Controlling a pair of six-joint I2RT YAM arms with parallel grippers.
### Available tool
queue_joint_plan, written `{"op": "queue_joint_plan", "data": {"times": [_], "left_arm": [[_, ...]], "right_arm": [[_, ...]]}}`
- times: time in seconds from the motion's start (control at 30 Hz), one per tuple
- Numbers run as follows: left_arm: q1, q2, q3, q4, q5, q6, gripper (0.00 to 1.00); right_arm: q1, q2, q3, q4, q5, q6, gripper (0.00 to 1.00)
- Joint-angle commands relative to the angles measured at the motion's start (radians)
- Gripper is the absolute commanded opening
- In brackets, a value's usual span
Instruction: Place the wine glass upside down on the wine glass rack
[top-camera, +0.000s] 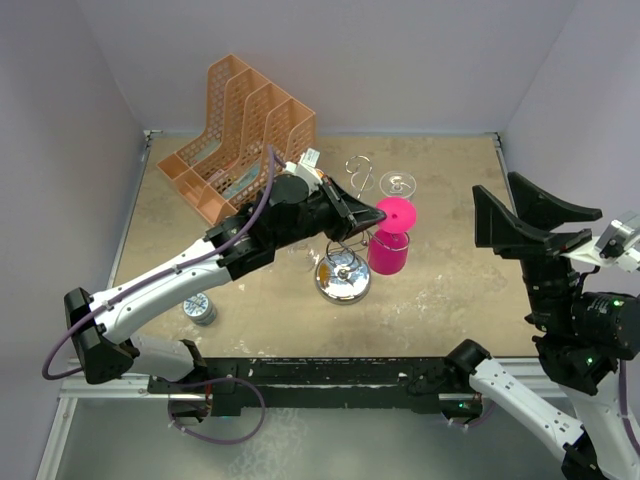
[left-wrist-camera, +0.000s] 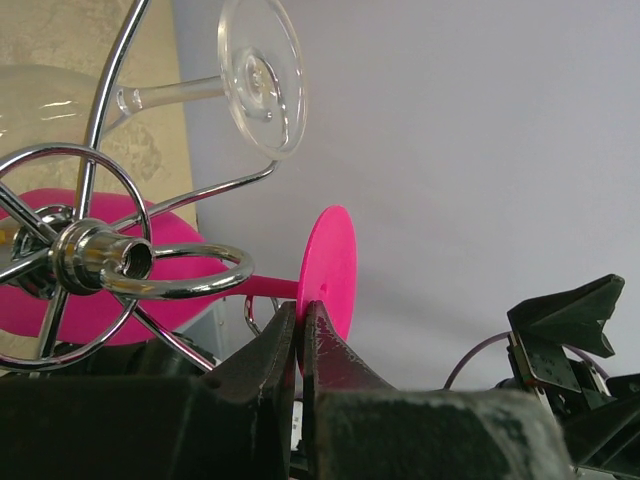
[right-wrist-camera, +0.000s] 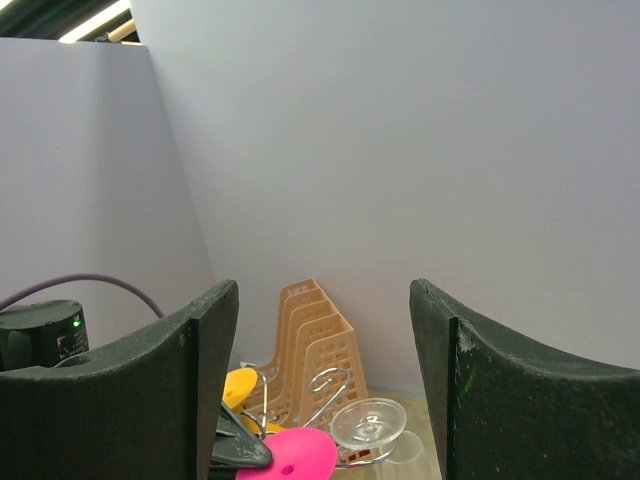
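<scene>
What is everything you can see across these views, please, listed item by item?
wine glass rack: one, silver wire on a chrome base, table centre.
pink wine glass: one, pink, upside down at the rack's right side.
clear wine glass: one, clear, foot up at the rack's far side.
file organiser: one, orange mesh, back left corner.
small tin: one, silvery, near left, beside the left arm.
yellow round thing: one, yellow, near the rack; what it is cannot be told.
table: one, mottled beige.
left end effector: one, black, shut on the pink glass's foot.
right end effector: one, black, open and empty, at the right.
</scene>
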Motion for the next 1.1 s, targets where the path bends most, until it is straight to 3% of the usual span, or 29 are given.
{"op": "queue_joint_plan", "data": {"times": [0.0,0.53,1.07], "left_arm": [[-0.001,-0.046,0.006,0.012,-0.009,0.033,0.00],[-0.011,-0.080,0.003,-0.025,0.028,0.113,0.00],[-0.057,0.015,0.078,0.019,0.124,0.135,0.00]], "right_arm": [[0.001,0.000,0.003,0.046,-0.009,0.009,0.71],[0.001,0.008,0.002,0.040,-0.001,0.024,0.70],[0.002,0.008,-0.018,0.040,0.020,0.035,0.70]]}}
